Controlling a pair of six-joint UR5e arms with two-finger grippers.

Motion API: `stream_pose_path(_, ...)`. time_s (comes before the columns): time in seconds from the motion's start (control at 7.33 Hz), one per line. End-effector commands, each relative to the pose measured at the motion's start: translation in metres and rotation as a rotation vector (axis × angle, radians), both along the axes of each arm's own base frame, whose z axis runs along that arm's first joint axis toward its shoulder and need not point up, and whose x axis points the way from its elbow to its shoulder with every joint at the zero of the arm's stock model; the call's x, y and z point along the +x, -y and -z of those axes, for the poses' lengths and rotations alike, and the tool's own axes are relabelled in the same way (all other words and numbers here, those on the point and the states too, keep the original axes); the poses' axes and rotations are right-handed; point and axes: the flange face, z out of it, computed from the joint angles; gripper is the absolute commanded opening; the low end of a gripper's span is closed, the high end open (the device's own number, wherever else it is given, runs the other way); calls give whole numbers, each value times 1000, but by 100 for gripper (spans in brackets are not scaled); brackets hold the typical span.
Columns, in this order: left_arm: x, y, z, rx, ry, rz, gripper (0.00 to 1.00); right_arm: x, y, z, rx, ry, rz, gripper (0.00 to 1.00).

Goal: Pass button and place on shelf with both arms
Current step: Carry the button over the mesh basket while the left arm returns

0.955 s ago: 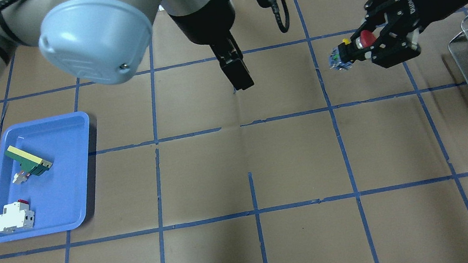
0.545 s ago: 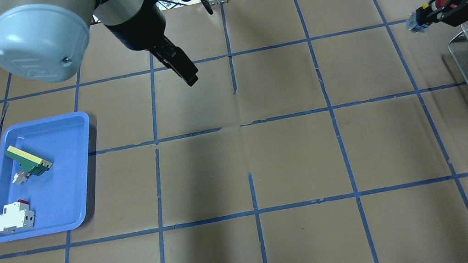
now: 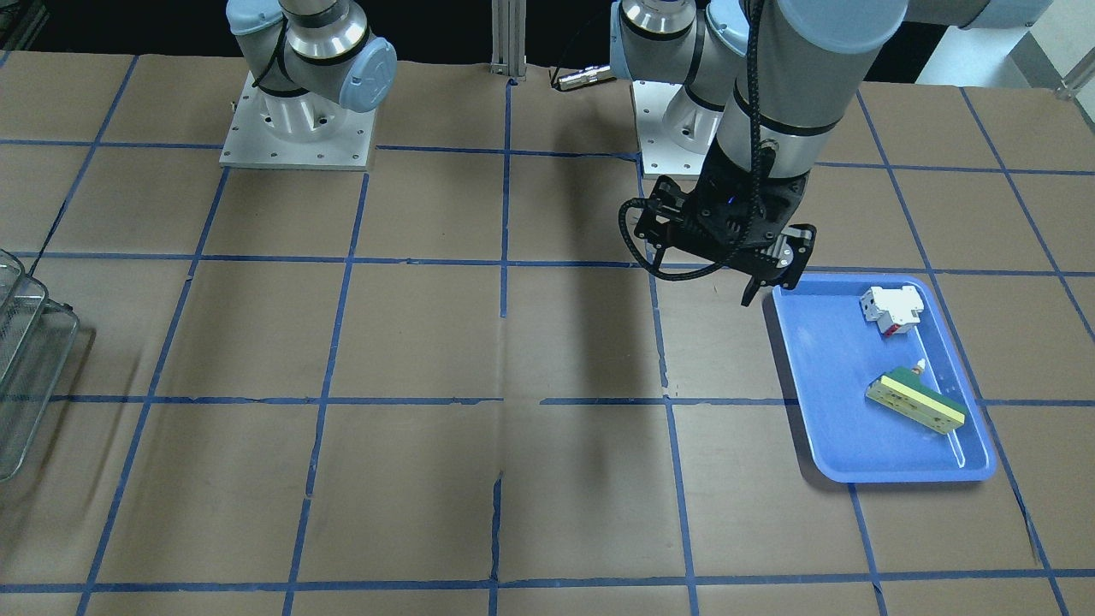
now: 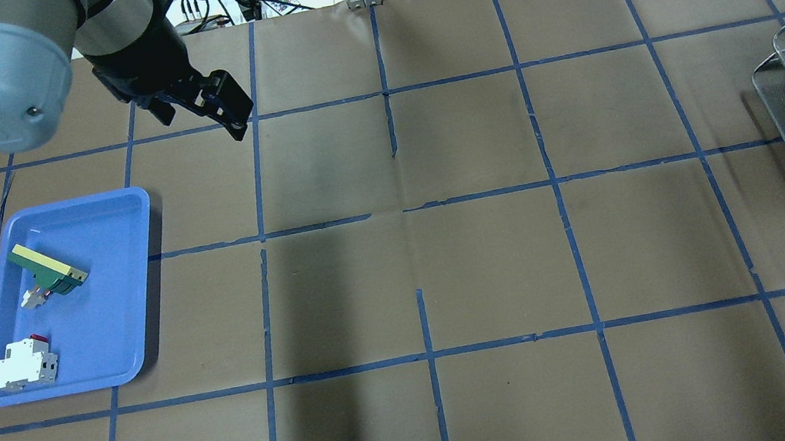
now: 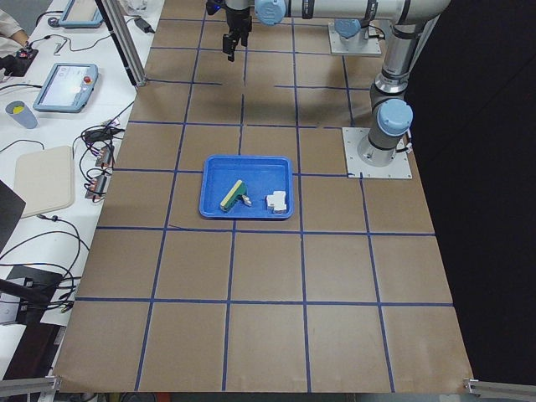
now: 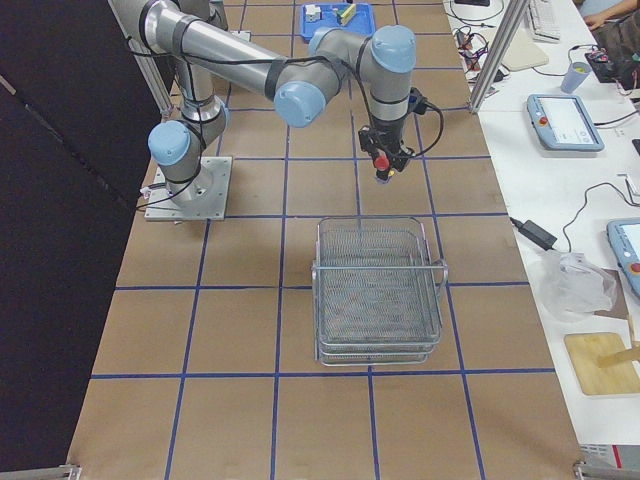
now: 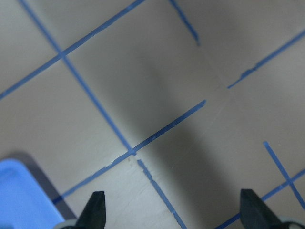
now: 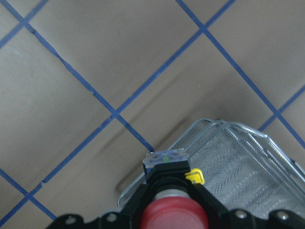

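Nearest in the right-side view stood the shelf, its wire tiers stacked. Just beyond its far rim hung the right gripper, fingers pointing down and clamped on the button. The button was held in the air. Its long axis ran in line with the fingers: red cap up toward the wrist, black barrel between the pads, and blue-green rear block at the low end, pointing down past the fingertips. In the right wrist view that block lined up with the middle of one side of the shelf's rim.

Farther along the table the left gripper hung with its jaws spread wide and nothing between them. It was near a corner of the blue tray. In the tray lay the white-and-red block and the green-and-cream bar, apart from each other.
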Motion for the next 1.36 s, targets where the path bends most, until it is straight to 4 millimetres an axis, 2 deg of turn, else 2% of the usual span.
stream_pose_path(0.0, 9, -7, -8, -27, 17, -277, 100, -46, 1, 32, 69, -31, 111, 0)
stream_pose_path(0.27, 16, -10, -16, -40, 8, -370, 100, -71, -5, 40, 89, -35, 150, 0)
stream_pose_path(0.41, 18, -10, -18, -52, 3, -375, 100, -76, -4, 51, 105, -25, 154, 0)
stream_pose_path(0.55, 17, -10, -16, -47, 1, -377, 100, -90, -3, 68, 127, -7, 170, 0)
stream_pose_path(0.68, 17, -11, -13, -39, -6, -381, 100, -96, -2, 73, 133, -5, 179, 0)
stream_pose_path(0.82, 16, -11, -13, -38, -16, -379, 100, -97, -2, 76, 138, -4, 179, 24)
stream_pose_path(0.95, 15, -11, -13, -38, -16, -377, 100, -97, -3, 76, 137, -3, 180, 44)
stream_pose_path(1.23, 15, -11, -13, -38, -17, -376, 100, -97, -3, 77, 141, -2, 180, 70)
